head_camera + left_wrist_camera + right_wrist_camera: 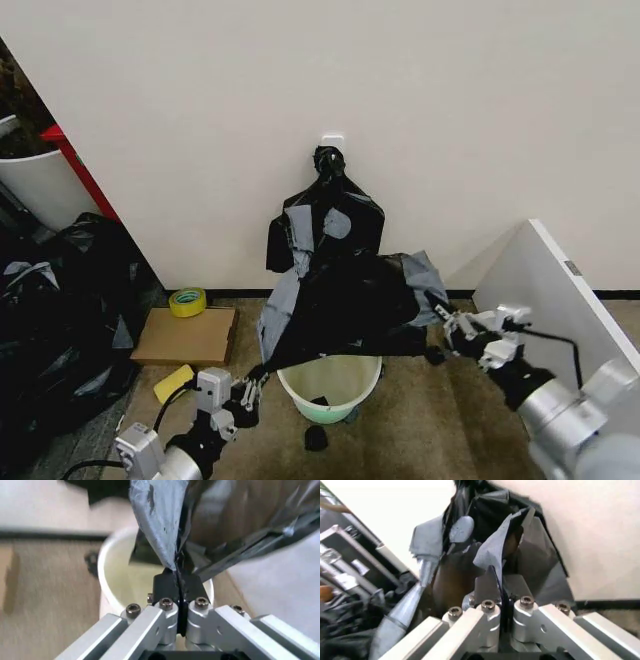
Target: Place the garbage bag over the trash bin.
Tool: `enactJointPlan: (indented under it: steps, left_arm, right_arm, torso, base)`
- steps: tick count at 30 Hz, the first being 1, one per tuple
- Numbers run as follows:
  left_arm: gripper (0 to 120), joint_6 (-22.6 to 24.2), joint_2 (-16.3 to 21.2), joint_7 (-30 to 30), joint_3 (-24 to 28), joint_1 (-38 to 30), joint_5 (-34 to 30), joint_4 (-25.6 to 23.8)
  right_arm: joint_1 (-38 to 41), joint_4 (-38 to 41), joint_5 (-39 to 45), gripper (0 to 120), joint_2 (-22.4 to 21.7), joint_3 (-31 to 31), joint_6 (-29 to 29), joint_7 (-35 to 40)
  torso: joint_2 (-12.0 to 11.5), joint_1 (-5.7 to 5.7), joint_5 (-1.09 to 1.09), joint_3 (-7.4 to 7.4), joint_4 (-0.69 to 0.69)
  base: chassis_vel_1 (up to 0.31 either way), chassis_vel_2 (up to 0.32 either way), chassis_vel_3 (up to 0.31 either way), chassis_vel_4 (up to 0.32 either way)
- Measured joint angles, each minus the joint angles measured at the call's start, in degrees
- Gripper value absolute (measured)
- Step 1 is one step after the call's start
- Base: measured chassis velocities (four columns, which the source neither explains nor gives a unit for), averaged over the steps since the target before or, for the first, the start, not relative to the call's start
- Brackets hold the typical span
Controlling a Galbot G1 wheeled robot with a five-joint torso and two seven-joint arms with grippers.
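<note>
The garbage bag [345,300] is a thin glossy black sheet stretched between my two grippers, hanging just above the trash bin [345,405]. The bin is a pale cream-green bucket on the floor at the lower middle, its mouth partly covered by the bag. My left gripper [255,378] is shut on the bag's lower left corner beside the bin's rim [106,581]. In the left wrist view the left gripper [177,578] pinches the plastic [160,528]. At the bag's right edge my right gripper [438,320] is shut on it, and the right gripper [501,588] clamps a fold of the film [495,551].
A black bundle of bags [328,205] hangs on the wall behind. Big black sacks [60,300] and a white cylinder [35,185] fill the left. A cardboard box [185,337] with a yellow tape roll [187,301] lies left of the bin; a white board [555,300] leans at the right.
</note>
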Motion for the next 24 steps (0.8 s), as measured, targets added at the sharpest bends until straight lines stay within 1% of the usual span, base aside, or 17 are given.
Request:
enactJointPlan:
  steps: [3, 8, 11, 15, 17, 19, 20, 21, 22, 24]
  left_arm:
    - [0, 1.3, -0.2, -0.3, 0.4, 2.2, 0.4, 0.0]
    - [0, 1.2, -0.1, 0.4, -0.2, 2.0, 2.4, 0.0]
    - [0, 0.3, -0.4, 0.7, -0.3, 2.5, 4.6, 0.1]
    - [0, -0.4, -1.3, 1.1, -0.5, 2.5, 5.2, 0.1]
    - [0, 1.2, -1.3, 1.7, -0.6, 2.8, 4.9, 0.1]
    - [0, 3.9, -0.7, 2.4, -0.1, 4.0, 4.7, 0.1]
    - [0, 3.9, -0.7, 2.4, -0.1, 4.0, 4.7, 0.1]
    - [0, 7.1, -0.2, 2.4, 0.3, 4.2, 4.7, 0.1]
    - [0, 8.9, 0.2, 2.4, 0.5, 3.8, 4.7, 0.1]
    - [0, 10.2, 1.0, 2.3, 0.6, 1.7, 4.7, 0.1]
  right_arm:
    - [-1.1, 0.0, 1.1, 0, -0.2, 0.5, -1.1, -0.3]
    - [-0.9, 0.0, 2.0, 0, -0.4, 0.7, -1.5, -0.2]
    - [0.2, 0.0, 2.1, 0, -0.5, 0.1, -1.2, 0.5]
    - [2.1, 0.0, 3.8, 0, -0.2, 0.1, -1.1, 1.1]
    - [2.2, 0.0, 4.9, 0, -0.5, 0.7, -1.7, 1.0]
    - [1.3, -0.1, 3.8, 0, -1.1, 0.6, -2.0, 0.4]
    - [1.3, -0.1, 3.8, 0, -1.1, 0.6, -2.0, 0.4]
    - [0.8, -0.1, 2.4, 0, -1.3, -0.1, -2.0, 0.2]
    - [0.7, -0.1, 1.7, 0, -1.4, -0.4, -2.0, 0.2]
    - [1.2, -0.1, 1.2, 0, -1.3, -1.0, -1.9, 0.3]
  torso:
    - [0.0, 0.0, 0.0, 0.0, 0.01]
    - [0.0, 0.0, 0.0, 0.0, -0.01]
    - [0.0, 0.0, 0.0, 0.0, -0.01]
    - [0.0, 0.0, 0.01, 0.0, 0.01]
    - [0.0, 0.0, 0.0, 0.0, 0.0]
    - [0.0, 0.0, 0.0, 0.0, 0.0]
    - [0.0, 0.0, 0.0, 0.0, 0.0]
    - [0.0, 0.0, 0.01, -0.01, 0.0]
    - [0.0, 0.0, 0.0, 0.0, 0.01]
    - [0.0, 0.0, 0.0, 0.0, 0.0]
  base:
    - [0.0, 0.0, 0.0, 0.0]
    - [0.0, 0.0, 0.0, 0.0]
    - [0.0, 0.0, 0.0, 0.0]
    - [0.0, 0.0, 0.0, 0.0]
    - [0.0, 0.0, 0.0, 0.0]
    - [0.0, 0.0, 0.0, 0.0]
    - [0.0, 0.0, 0.0, 0.0]
    - [0.0, 0.0, 0.0, 0.0]
    - [0.0, 0.0, 0.0, 0.0]
    - [0.0, 0.0, 0.0, 0.0]
